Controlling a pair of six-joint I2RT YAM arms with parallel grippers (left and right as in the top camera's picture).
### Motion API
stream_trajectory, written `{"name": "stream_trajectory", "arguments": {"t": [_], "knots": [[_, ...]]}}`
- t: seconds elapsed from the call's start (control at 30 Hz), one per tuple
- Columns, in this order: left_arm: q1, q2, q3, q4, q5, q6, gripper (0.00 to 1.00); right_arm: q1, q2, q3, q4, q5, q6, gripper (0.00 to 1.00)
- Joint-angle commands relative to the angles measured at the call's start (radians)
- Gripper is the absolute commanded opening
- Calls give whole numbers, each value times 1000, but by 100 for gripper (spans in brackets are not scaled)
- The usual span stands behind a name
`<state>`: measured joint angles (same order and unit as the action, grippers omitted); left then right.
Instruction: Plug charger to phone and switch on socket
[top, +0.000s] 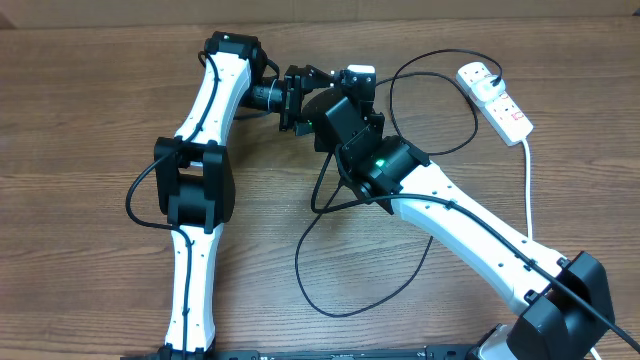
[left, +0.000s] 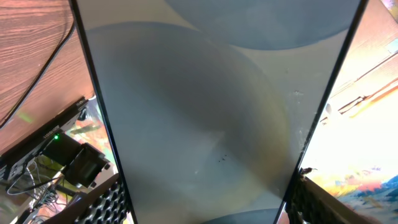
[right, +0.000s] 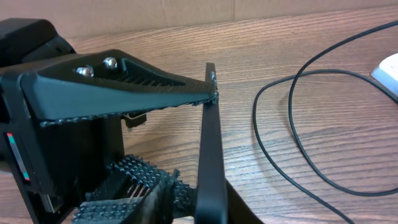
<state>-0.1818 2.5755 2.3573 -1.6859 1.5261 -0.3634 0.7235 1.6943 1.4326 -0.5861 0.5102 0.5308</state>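
The phone (left: 199, 112) fills the left wrist view, and my left gripper (left: 202, 199) is opening at its two long edges. In the right wrist view the phone (right: 210, 143) stands edge-on above the table. My right gripper (right: 208, 208) sits close against both its faces and is closing on it. From overhead the two grippers, left (top: 300, 100) and right (top: 335, 115), meet at top centre and hide the phone. The charger cable (top: 297, 262) lies in loose loops on the table and runs up to the socket (top: 495, 100) at the far right. The connector tip is hidden.
The socket's thick white cord (top: 528, 190) runs down the right side toward the right arm's base. Charger loops (right: 255, 118) lie on the wood just right of the phone. A corner of the socket (right: 388, 68) shows at the right edge.
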Motion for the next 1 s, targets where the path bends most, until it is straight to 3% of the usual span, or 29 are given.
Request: {"name": "stream_trajectory", "arguments": {"t": [0.0, 0.13, 0.27, 0.53, 0.97], "knots": [[-3, 5, 28, 0, 38, 27, 66, 3, 2, 21, 5, -6, 0, 14], [-3, 5, 28, 0, 38, 27, 66, 3, 2, 21, 0, -6, 0, 13], [-3, 5, 28, 0, 38, 27, 66, 3, 2, 21, -3, -6, 0, 4], [-3, 5, 28, 23, 37, 27, 68, 3, 2, 21, -5, -6, 1, 4], [5, 5, 28, 72, 34, 7, 73, 0, -78, 23, 34, 110, 327, 4]]}}
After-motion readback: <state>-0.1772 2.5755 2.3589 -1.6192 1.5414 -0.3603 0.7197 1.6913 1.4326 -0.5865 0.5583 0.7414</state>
